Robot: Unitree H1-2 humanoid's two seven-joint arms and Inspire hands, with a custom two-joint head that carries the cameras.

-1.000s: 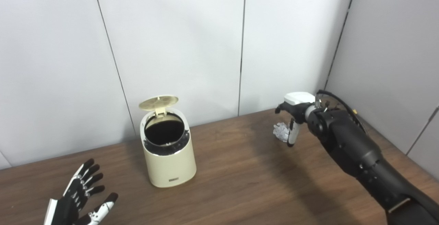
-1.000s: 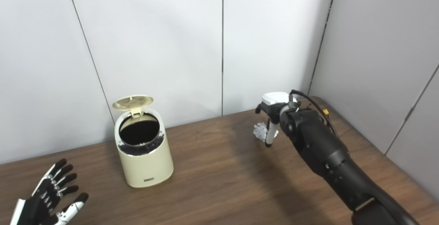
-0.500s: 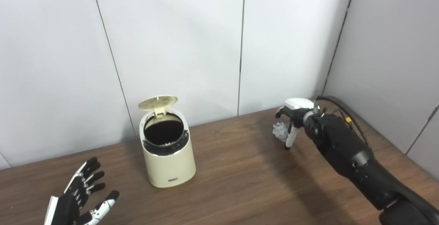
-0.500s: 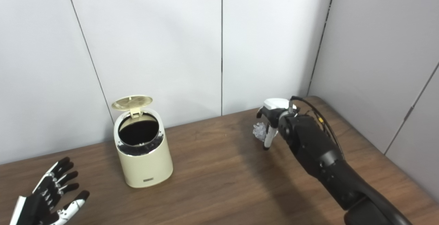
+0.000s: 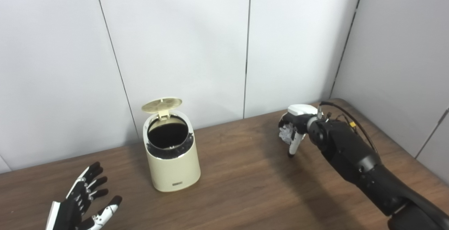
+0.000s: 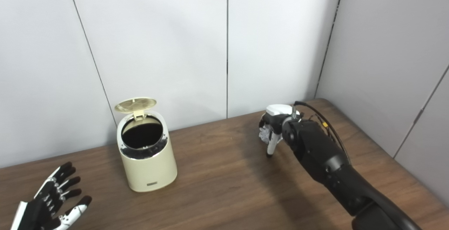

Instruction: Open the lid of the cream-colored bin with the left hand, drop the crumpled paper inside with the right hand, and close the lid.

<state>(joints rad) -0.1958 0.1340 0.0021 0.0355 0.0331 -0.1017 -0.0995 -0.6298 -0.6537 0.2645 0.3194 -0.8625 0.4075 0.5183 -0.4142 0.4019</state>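
Observation:
The cream-colored bin (image 5: 172, 165) stands upright on the wooden table (image 5: 245, 191), left of middle. Its round lid (image 5: 162, 105) is tipped up at the back, and the dark inside shows. The crumpled white paper (image 5: 286, 132) lies on the table at the far right. My right hand (image 5: 295, 124) is lowered over it, dark fingers curved over its top and far side. The white thumb (image 5: 293, 145) points down on the near side, slightly apart from the paper. My left hand (image 5: 82, 203) hovers open, fingers spread, at the table's near left, well clear of the bin.
White wall panels (image 5: 182, 47) rise just behind the bin, and a grey wall (image 5: 403, 54) closes the right side near the paper. A black cable (image 5: 345, 112) loops over my right wrist. Bare wood lies between the bin and the paper.
My right hand has dropped from above the paper down around it, its thumb tip now near the table. The left hand and the bin have stayed put.

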